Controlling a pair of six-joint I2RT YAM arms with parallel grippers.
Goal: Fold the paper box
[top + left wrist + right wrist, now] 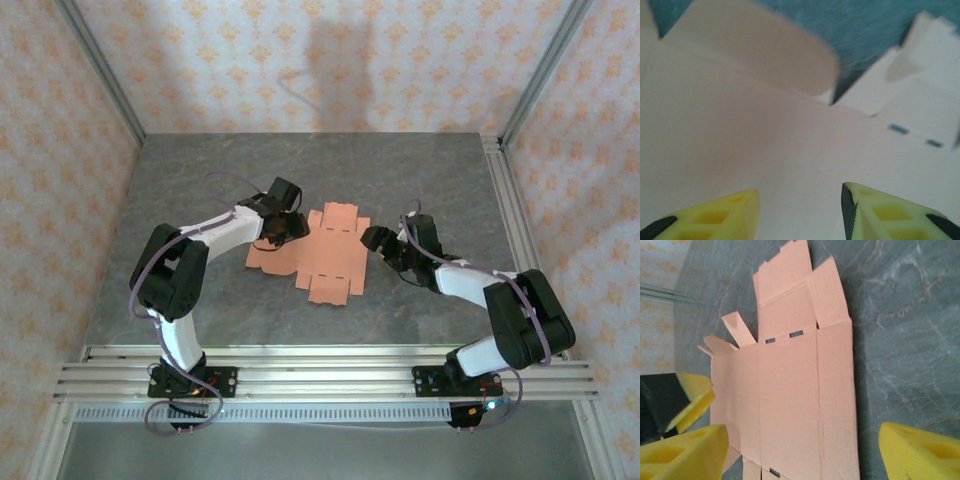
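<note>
The paper box [325,255] lies flat and unfolded at the middle of the surface [200,180], between both claws. The thin card is probably light, floppy and apt to slide, so pinch a flap edge beside a crease. The left claw [800,212] is half open over the card, gripping nothing. The right claw [802,455] gapes wide and empty beside it.

A grey, marbled table top [420,170] spreads under soft, even light; papered walls [200,60] (cream with small orange motifs) close the left, right and far sides; aluminium posts [102,68] rise at the far corners; slotted aluminium rails [320,365] line the near edge.
</note>
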